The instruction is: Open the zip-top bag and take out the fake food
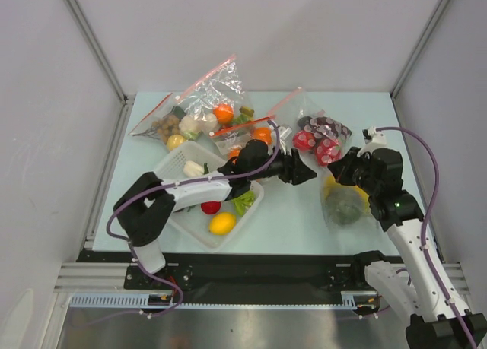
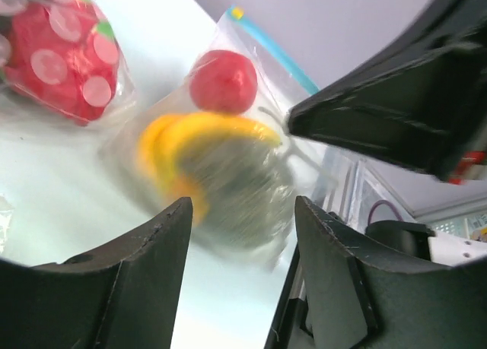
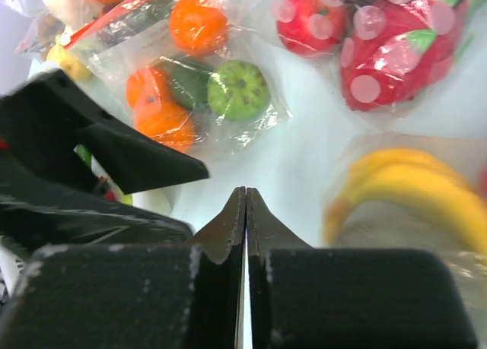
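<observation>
The zip-top bag (image 1: 344,203) lies at the table's right, its light blue zip strip (image 2: 275,51) along the right edge. Inside it the fake food shows blurred: a red round fruit (image 2: 223,81), a yellow banana (image 2: 199,132) and a grey-green melon (image 2: 245,183). My left gripper (image 2: 243,212) is open just left of the bag, with nothing between its fingers. My right gripper (image 3: 246,193) is shut at the bag's upper left edge, and no plastic shows between its jaws. The banana (image 3: 415,183) lies just right of its fingertips.
A white basket (image 1: 176,160) with loose toy produce sits under the left arm. Clear bags with red strips (image 1: 199,109) hold oranges (image 3: 196,23) and a lime (image 3: 237,89) at the back. A bag of spotted red fruit (image 1: 323,140) lies behind the two grippers.
</observation>
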`<action>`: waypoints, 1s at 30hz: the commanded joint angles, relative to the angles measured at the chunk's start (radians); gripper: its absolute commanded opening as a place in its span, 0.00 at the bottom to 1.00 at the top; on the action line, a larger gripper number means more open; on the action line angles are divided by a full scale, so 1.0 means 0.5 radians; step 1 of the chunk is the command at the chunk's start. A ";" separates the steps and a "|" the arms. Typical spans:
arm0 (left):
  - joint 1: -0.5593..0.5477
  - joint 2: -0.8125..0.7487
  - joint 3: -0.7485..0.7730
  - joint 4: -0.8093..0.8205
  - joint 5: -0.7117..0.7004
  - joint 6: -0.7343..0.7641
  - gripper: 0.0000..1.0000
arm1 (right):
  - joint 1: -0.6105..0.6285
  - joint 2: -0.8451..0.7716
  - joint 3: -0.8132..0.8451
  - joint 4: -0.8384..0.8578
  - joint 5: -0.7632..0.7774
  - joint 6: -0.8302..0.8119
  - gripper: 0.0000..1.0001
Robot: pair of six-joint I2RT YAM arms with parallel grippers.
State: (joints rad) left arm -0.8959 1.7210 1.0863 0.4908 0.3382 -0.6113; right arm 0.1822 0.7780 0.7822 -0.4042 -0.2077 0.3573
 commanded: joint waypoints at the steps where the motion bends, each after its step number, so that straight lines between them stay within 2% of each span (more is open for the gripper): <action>1: -0.043 0.141 0.134 0.141 0.066 -0.063 0.62 | -0.027 -0.074 -0.003 -0.014 0.111 -0.024 0.00; 3: -0.122 0.181 0.193 0.093 0.023 0.038 0.64 | -0.036 -0.105 0.006 -0.026 0.243 -0.030 0.01; 4: -0.177 0.230 0.278 0.007 -0.019 0.130 0.68 | -0.054 -0.126 0.015 -0.032 0.313 -0.030 0.05; 6: -0.214 0.301 0.376 -0.113 -0.032 0.185 0.69 | -0.079 -0.148 0.016 0.007 0.332 -0.021 0.10; 11: -0.227 0.448 0.466 -0.034 -0.008 0.134 0.77 | -0.143 -0.194 0.034 0.047 0.394 0.031 0.30; 14: -0.254 0.540 0.560 -0.015 -0.014 0.088 0.82 | -0.156 -0.234 0.037 0.081 0.415 0.046 0.39; 22: -0.337 0.874 0.913 -0.279 -0.047 0.008 0.89 | -0.171 -0.267 0.095 0.038 0.474 0.034 0.47; 25: -0.347 0.960 1.002 -0.343 -0.023 -0.017 0.94 | -0.177 -0.280 0.092 0.029 0.477 0.031 0.51; 29: -0.368 1.077 1.082 -0.328 0.072 -0.102 0.92 | -0.177 -0.295 0.092 0.023 0.474 0.031 0.54; 30: -0.368 1.098 1.089 -0.301 0.097 -0.133 0.81 | -0.177 -0.301 0.095 0.014 0.477 0.031 0.54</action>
State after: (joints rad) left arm -1.0714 2.2375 1.5753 0.3199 0.3344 -0.6258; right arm 0.0982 0.6426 0.7841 -0.4118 0.0151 0.3733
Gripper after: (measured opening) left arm 0.876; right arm 0.532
